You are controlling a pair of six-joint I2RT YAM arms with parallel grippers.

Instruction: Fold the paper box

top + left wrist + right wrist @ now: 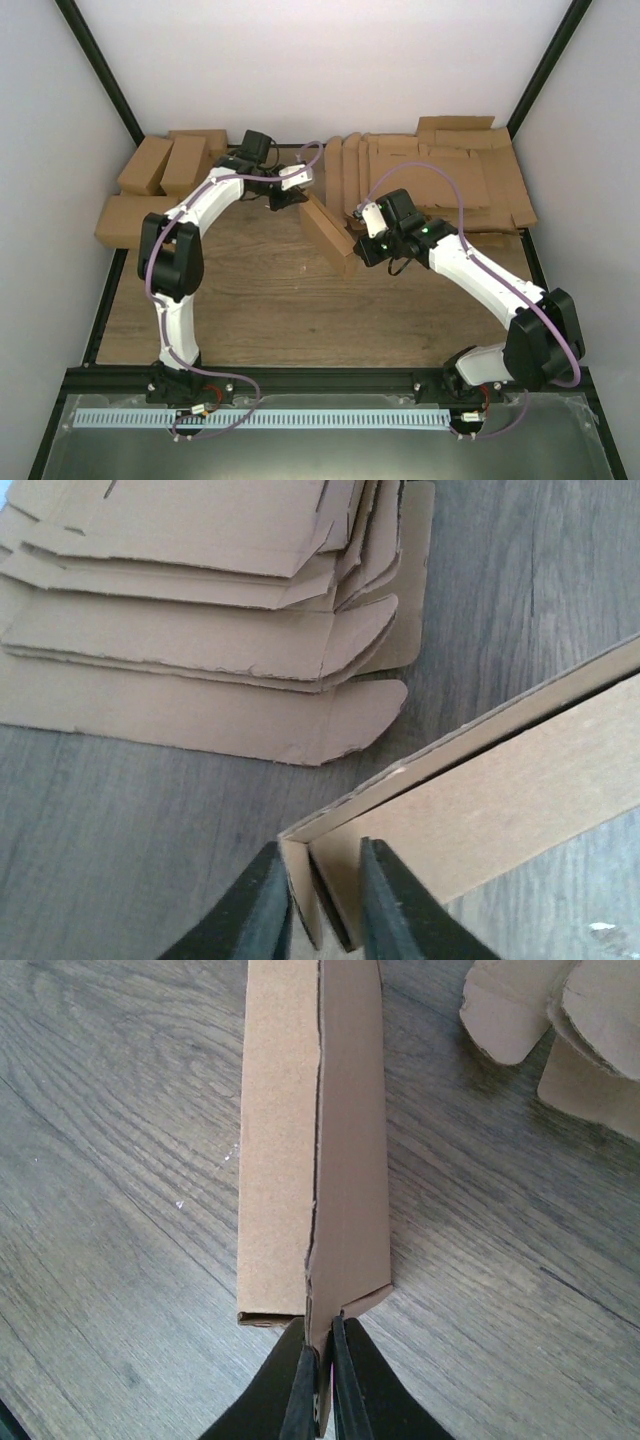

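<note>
**Nearest us: right gripper (322,1345) clamped, left gripper (320,865) unclear, paper box (328,232) half folded**

Under the right wrist cam we see the black fingers (285,1400) shut tight on a thin card edge at the box's near-right end, no gap btw pads and card. At the far-left end the left gripper straddles the corner wall, jaws narrow, w/ a dark slit btw two card layers. We can't tell if that's a firm pinch or a loose fit. The box lies diagonally mid-table (260,300), long and narrow, just near of the stack of flat blanks (440,180). Folded cartons (160,165) sit far left, well apart.

Risks, as we judge them:
- The right hold is on an edge only, so a twist or pull along the box could slip it out or tear the crease.
- If the left jaws catch one layer only, the inner flap prob. springs open.
- Arms moving out of sync would bow or crumple the walls.
- A push far-right could shove the box into the blanks & scatter them.
</note>
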